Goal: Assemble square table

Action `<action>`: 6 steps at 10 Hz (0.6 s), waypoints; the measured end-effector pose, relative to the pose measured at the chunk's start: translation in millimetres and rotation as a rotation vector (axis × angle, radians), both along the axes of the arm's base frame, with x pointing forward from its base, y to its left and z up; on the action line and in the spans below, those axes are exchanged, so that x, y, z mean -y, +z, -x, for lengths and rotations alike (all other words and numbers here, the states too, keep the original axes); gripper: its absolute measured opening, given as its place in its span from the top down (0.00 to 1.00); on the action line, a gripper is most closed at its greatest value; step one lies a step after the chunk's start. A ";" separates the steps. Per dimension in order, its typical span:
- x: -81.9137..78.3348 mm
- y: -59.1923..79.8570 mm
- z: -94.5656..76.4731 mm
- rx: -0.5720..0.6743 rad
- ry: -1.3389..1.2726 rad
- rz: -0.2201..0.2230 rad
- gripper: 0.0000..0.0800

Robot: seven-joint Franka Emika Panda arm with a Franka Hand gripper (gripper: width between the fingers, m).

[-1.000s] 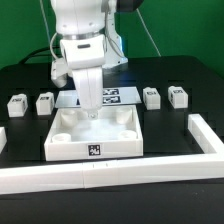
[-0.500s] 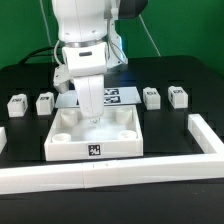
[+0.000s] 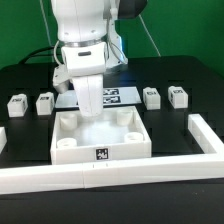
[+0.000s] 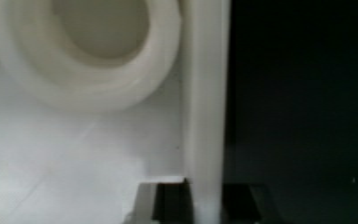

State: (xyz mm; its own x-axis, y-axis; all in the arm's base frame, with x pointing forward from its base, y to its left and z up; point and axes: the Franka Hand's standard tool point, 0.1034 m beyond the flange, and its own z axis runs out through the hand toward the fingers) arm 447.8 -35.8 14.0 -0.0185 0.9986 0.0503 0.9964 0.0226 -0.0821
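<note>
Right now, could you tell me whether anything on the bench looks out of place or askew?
Only slightly: the tabletop seems a little turned, its front edge not quite parallel to the long white wall before it. The four legs stand upright in pairs either side.

Bright, even overhead light; the wrist view is blurred.

The white arm (image 3: 80,20) is gleaming here, its smooth rounded shells catching the light. A silver band (image 3: 82,45) is ringing the wrist, and a thin black cable (image 3: 147,38) is trailing behind. The white gripper (image 3: 92,110) is tapering into a blocky wedge, with grey shading showing along its edges.
</note>
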 end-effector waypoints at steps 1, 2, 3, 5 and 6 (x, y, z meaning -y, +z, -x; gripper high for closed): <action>0.0 0.0 0.0 0.000 0.000 0.000 0.92; 0.0 0.0 0.0 0.000 0.000 0.000 0.92; 0.0 0.0 -0.1 0.000 0.000 0.000 0.92; -0.1 0.0 -0.1 0.000 0.000 0.000 0.92; -2.4 0.1 -0.4 0.000 -0.007 0.000 0.92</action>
State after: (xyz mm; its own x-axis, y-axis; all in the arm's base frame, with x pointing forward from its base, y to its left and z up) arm 448.2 -33.5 14.2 -0.0111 0.9987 0.0504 0.9965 0.0152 -0.0818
